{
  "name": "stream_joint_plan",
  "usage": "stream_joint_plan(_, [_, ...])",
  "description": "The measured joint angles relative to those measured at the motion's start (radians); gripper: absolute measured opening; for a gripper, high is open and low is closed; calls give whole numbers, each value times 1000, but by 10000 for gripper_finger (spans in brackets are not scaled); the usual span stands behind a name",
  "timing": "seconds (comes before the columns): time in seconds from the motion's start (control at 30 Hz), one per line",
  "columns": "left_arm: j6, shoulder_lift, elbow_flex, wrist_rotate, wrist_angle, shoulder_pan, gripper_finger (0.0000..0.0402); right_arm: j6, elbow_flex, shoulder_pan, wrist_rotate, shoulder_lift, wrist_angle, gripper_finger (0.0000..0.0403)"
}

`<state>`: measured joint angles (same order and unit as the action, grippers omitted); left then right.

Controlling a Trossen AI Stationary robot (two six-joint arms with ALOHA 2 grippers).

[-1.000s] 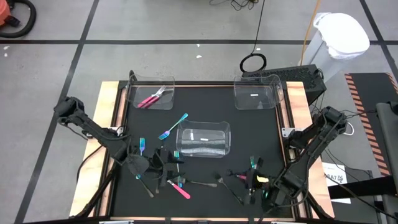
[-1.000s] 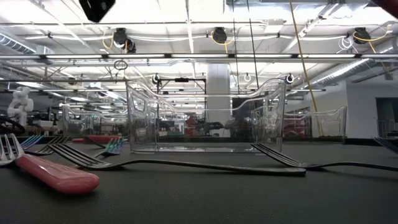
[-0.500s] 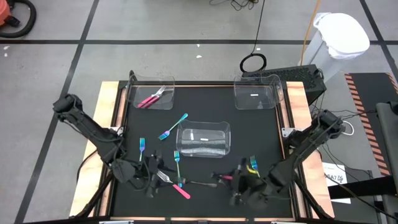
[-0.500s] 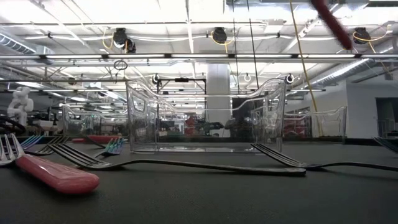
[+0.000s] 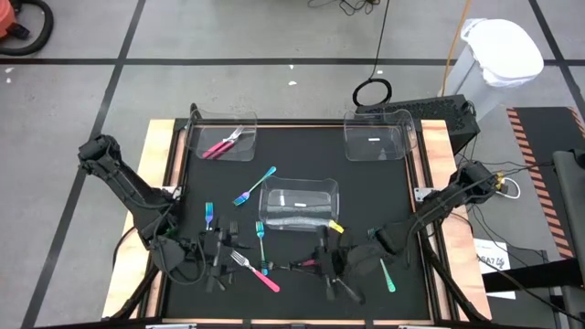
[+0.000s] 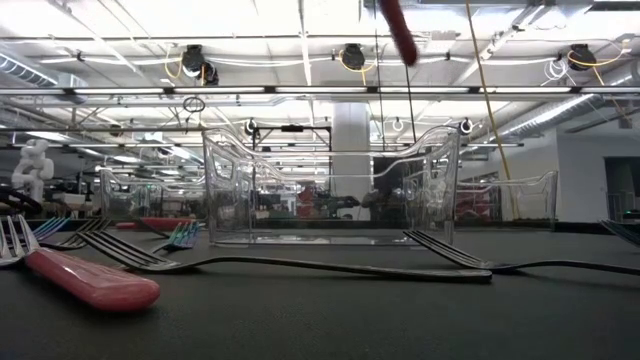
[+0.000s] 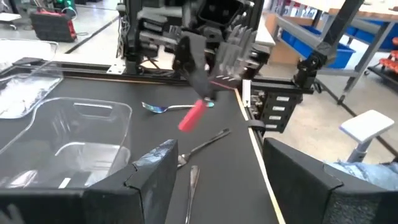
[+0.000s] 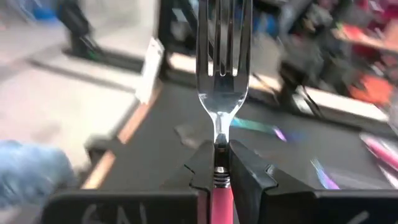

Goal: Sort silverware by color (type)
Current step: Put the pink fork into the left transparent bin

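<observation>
**Right gripper holds a pink fork off the mat**

My right gripper is clamped on a pink fork, fingers pinching it where the pink handle meets the metal neck, tines pointing away from the wrist. From above, that gripper sits over the near part of the mat, just in front of the middle bin. The left wrist camera shows the same fork hanging clear of the mat, and the low camera catches its handle up high.

My left gripper waits low over the near left of the mat, its fingers spread apart with nothing between them.

On the mat I see a second pink fork near the left gripper, three teal pieces to the left of the middle bin, another teal one at the near right, and a grey fork lying flat. Pink pieces lie in the far-left bin. The far-right bin is empty.
</observation>
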<state>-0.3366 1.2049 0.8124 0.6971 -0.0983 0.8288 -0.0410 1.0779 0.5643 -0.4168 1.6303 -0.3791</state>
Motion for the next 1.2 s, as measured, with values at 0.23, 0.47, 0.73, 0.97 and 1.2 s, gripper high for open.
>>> stream_joint_plan(0.23, [34, 2, 0, 3, -60, -16, 235, -139, -127, -29, 281, 48, -527, 28])
stream_joint_plan(0.47, [128, 67, 0, -99, -217, -82, 235, -232, -129, -39, 448, 71, -661, 28])
stream_joint_plan(0.73, [187, 118, 0, -278, -314, -170, 235, -271, -129, -69, 489, 70, -717, 29])
stream_joint_plan(0.97, [186, 179, 0, -405, -382, -244, 235, -262, -127, -101, 552, 70, -747, 30])
stream_joint_plan(1.2, [187, 241, 0, -552, -472, -303, 235, -267, -127, -101, 553, 70, -745, 29])
